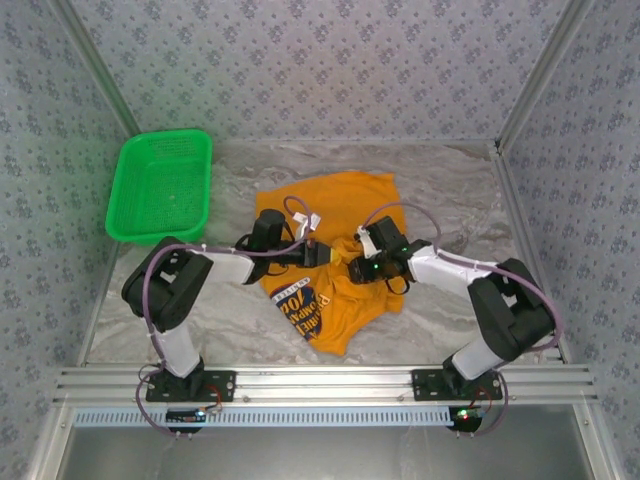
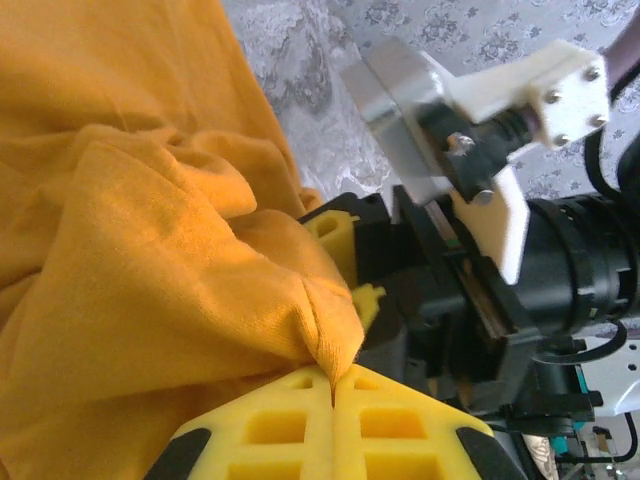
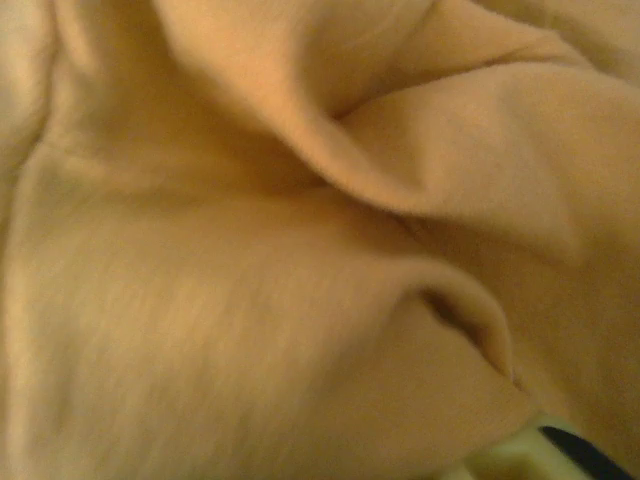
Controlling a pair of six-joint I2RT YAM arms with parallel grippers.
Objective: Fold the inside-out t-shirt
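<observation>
Item: the inside-out t-shirt (image 1: 340,200), orange-yellow, short-sleeved.
Position: middle of the table (image 1: 450,190), rumpled, running from 12 o'clock down towards 7 o'clock.
Print: a dark graphic (image 1: 310,305) with pale lettering faces up on the shirt's 7 o'clock end.
Cloth at centre: drawn up into a peak of folds where the two arms meet, seen close in the left wrist view (image 2: 150,250).
Left gripper (image 1: 325,255): reaches in from 8 o'clock. Its yellow fingers are pressed together (image 2: 332,378) with the tip of the cloth peak pinched between them.
Right gripper (image 1: 348,264): reaches in from 4 o'clock, tip to tip with the left one. Two of its yellow fingers show at the edge of the folds (image 2: 355,270), at 12 o'clock from the left gripper's fingertips.
Right jaws: partly open and closing; cloth covers the gap, so I cannot tell whether they have hold of the shirt.
Right wrist view: blurred orange cloth (image 3: 250,300) close up, with one pale yellow fingertip (image 3: 515,460) at 5 o'clock.
Green basket (image 1: 163,137): plastic mesh, at 10 o'clock on the table, well apart from the shirt.
Mounting rail (image 1: 330,380): aluminium, at 6 o'clock, carrying both arm bases.
</observation>
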